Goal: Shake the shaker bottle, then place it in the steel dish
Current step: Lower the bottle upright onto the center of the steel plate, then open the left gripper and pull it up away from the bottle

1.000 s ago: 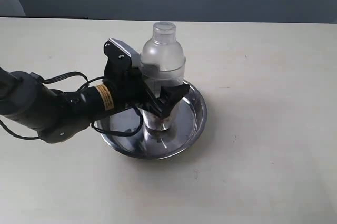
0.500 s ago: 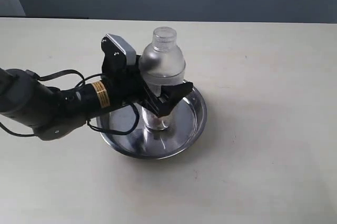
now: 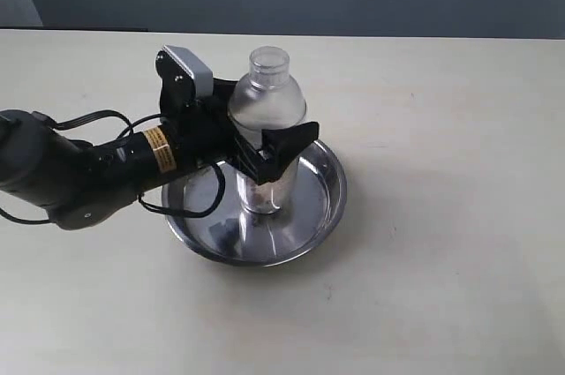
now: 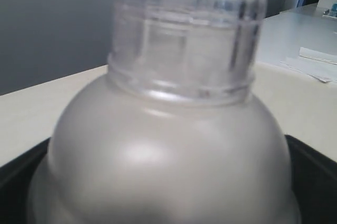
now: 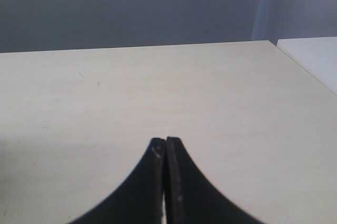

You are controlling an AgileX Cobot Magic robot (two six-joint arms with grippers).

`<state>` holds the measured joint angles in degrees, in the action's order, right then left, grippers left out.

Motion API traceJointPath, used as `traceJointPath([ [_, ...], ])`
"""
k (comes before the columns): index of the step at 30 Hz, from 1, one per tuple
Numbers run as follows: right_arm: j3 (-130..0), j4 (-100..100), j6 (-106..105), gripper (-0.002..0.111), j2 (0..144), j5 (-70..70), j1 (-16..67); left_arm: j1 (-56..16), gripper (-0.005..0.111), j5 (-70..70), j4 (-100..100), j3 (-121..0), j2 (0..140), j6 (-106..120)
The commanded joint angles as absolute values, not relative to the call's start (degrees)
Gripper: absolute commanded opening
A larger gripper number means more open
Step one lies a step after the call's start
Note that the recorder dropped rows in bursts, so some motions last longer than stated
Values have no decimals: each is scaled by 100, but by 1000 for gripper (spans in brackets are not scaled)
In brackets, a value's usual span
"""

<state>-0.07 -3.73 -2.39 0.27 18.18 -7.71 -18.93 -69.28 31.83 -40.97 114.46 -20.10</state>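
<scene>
The shaker bottle stands upright in the middle of the steel dish, with brownish granules low inside it. My left gripper reaches in from the left and straddles the bottle just below its domed shoulder, jaws spread wide and open. In the left wrist view the frosted bottle and its clear cap fill the picture, with black fingers at the edges. My right gripper is shut over bare table, out of the exterior view.
The dish sits on a pale table. The left arm's black cable loops beside the dish. Papers lie on another surface far behind the bottle. A white surface borders the table in the right wrist view.
The bottle has settled lower and upright in the dish. The left gripper has slid up along it, with its jaws spread wider.
</scene>
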Motion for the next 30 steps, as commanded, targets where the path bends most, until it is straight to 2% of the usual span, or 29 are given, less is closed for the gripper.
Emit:
traceJointPath([
  [1,0,-377,-249,-1,0,1746,-791,-1885,105,-6996,3227,-4094,11301,-2049],
  [16,0,-377,-249,-1,0,1746,-791,-1885,105,-6124,3212,-4094,10350,-2049],
  [20,0,-377,-249,-1,0,1746,-791,-1885,102,-5723,3142,-4094,9929,-2038],
  [23,0,-377,-249,-1,0,1746,-791,-1885,88,-4887,3104,-4094,9280,-2052],
  [26,0,-377,-249,-1,0,1746,-791,-1885,59,-3686,3104,-4094,8310,-2242],
  [30,0,-377,-249,-1,0,1746,-791,-1885,14,-1731,3082,-4094,6911,-2741],
])
